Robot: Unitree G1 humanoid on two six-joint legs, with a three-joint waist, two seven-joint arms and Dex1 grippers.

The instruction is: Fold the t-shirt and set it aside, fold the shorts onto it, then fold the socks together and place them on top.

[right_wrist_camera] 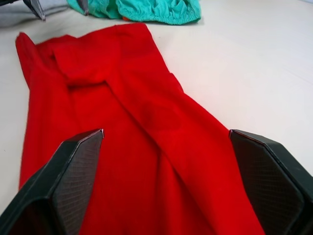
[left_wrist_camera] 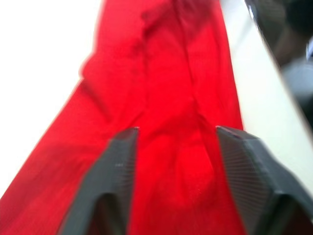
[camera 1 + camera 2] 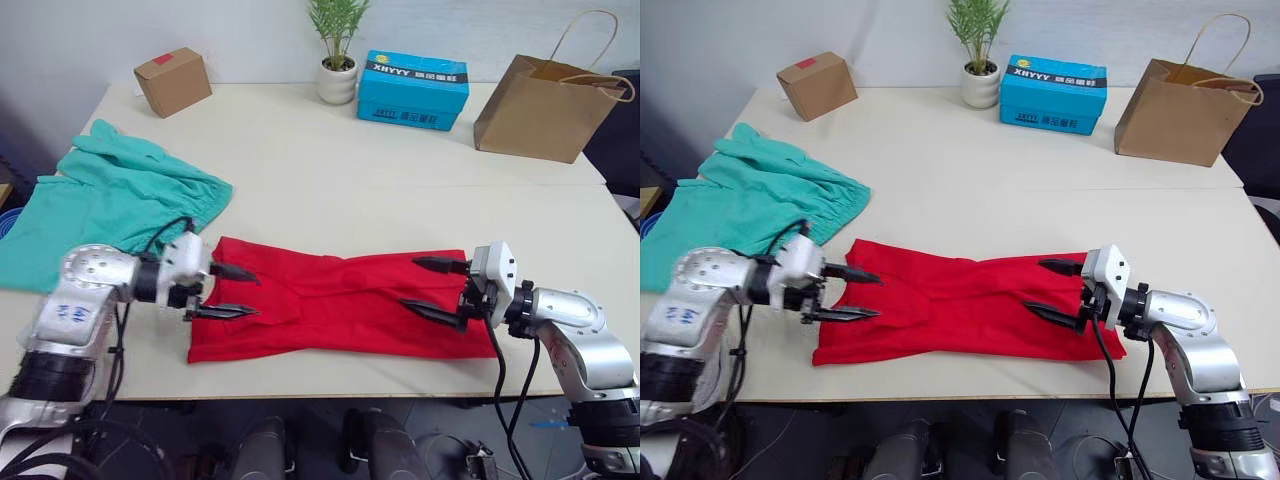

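One red t-shirt (image 3: pixel 335 305) between two open grippers; one shorts (image 3: pixel 110 200)

Left claw (image 3: pixel 232 291), right claw (image 3: pixel 432 288) agape

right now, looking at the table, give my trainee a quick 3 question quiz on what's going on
1. True or false: both end effectors are open over the t-shirt.
2. Multiple choice: the shorts lie (A) on the t-shirt, (B) beside it toward the robot's left, (C) inside the paper bag.
3. Fill in: between the cardboard box and the blue box stands a potted ____.

Key:
1. True: the left end effector and the right end effector each hover open at one end of the shirt.
2. B
3. plant
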